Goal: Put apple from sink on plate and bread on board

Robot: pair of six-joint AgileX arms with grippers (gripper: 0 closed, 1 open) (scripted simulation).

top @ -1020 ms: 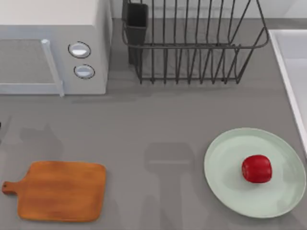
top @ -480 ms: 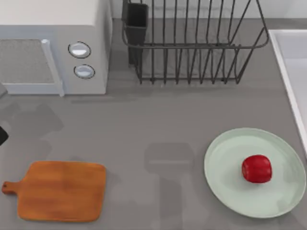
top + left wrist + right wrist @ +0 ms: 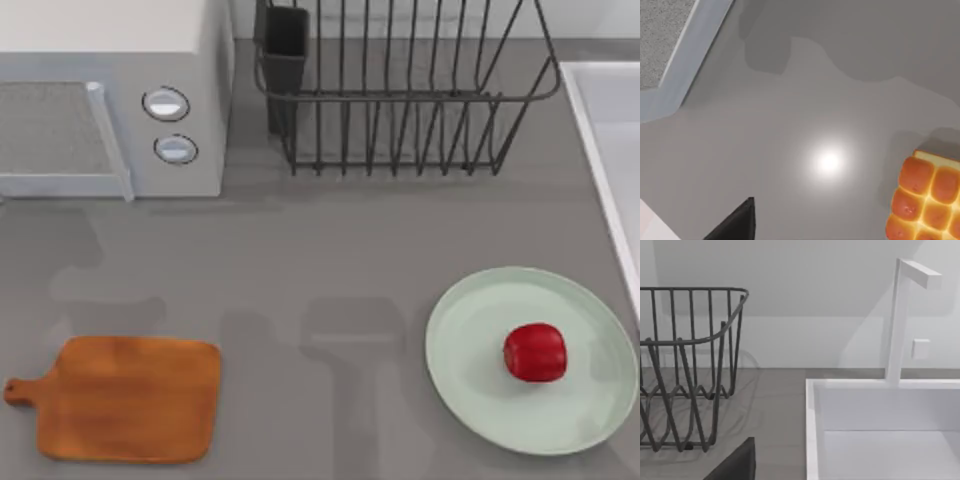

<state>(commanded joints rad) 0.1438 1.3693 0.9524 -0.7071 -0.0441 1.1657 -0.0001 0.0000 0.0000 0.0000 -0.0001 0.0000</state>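
Apple [image 3: 535, 352] on plate [image 3: 470, 385]; board [image 3: 130, 398] bare; bread [image 3: 926, 200] on counter; jaws' state untellable

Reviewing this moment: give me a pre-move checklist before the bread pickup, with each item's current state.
1. Apple resting on the plate: ok.
2. Board bare, ready for the bread: ok.
3. Bread located, lying on the grey counter in the left wrist view: ok.
4. Bread on the board: not ok, not yet done.
5. Left gripper open for the grasp: cannot tell.
6. Sink free of the apple: ok as far as the basin shows.
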